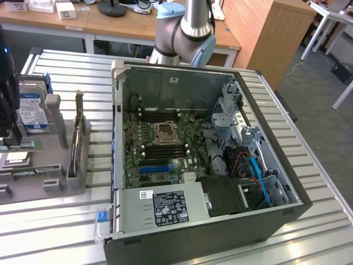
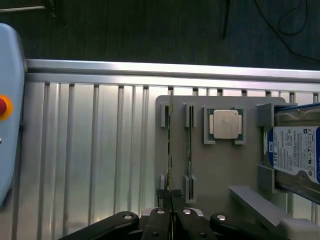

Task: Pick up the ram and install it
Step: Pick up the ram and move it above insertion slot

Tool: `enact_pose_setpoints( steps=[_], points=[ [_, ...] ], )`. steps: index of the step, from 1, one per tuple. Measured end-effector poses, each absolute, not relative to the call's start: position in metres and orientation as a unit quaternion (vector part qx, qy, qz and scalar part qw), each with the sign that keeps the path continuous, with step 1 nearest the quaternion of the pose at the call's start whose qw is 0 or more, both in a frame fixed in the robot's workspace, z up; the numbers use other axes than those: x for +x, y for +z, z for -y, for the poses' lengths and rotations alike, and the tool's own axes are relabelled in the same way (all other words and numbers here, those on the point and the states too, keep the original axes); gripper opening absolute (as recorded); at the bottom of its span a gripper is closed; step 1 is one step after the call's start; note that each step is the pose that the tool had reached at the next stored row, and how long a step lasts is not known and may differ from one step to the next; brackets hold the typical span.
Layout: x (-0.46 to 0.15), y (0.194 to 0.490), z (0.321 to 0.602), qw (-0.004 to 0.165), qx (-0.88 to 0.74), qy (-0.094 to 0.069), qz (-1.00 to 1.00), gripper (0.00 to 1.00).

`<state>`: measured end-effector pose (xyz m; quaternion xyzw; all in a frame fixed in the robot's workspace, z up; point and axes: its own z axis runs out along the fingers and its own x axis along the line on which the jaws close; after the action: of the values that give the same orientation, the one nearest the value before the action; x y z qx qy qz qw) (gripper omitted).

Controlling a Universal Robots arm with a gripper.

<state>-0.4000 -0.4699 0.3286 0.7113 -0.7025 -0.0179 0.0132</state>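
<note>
The ram (image 2: 170, 145) is a thin green stick held on edge above the grey fixture (image 2: 220, 170). My gripper (image 2: 171, 196) is shut on the ram's near end, with a black finger on each side of the board. A second green stick (image 2: 189, 150) stands in the slot beside it, untouched. In the exterior view the gripper's dark body (image 1: 6, 94) hangs over the fixture (image 1: 55, 165) at the exterior view's left. The open computer case (image 1: 118, 138) lies in the middle of that view, with black memory slots (image 1: 165, 148) beside the processor socket (image 1: 164, 133).
On the fixture a square silver CPU (image 2: 225, 124) sits in its own holder, and a hard drive (image 2: 295, 155) with a blue-white label stands upright beyond it. A pale blue box with a red button (image 2: 4, 107) lies on the slatted metal table (image 2: 100, 150). The arm's base (image 1: 185, 38) rises behind the case.
</note>
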Motion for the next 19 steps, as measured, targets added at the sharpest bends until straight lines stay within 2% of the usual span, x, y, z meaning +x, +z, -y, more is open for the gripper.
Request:
enact_pose_setpoints(
  steps=[19],
  points=[
    [-0.400,0.383,0.470,0.015,0.701,-0.016,0.713,0.12]
  ],
)
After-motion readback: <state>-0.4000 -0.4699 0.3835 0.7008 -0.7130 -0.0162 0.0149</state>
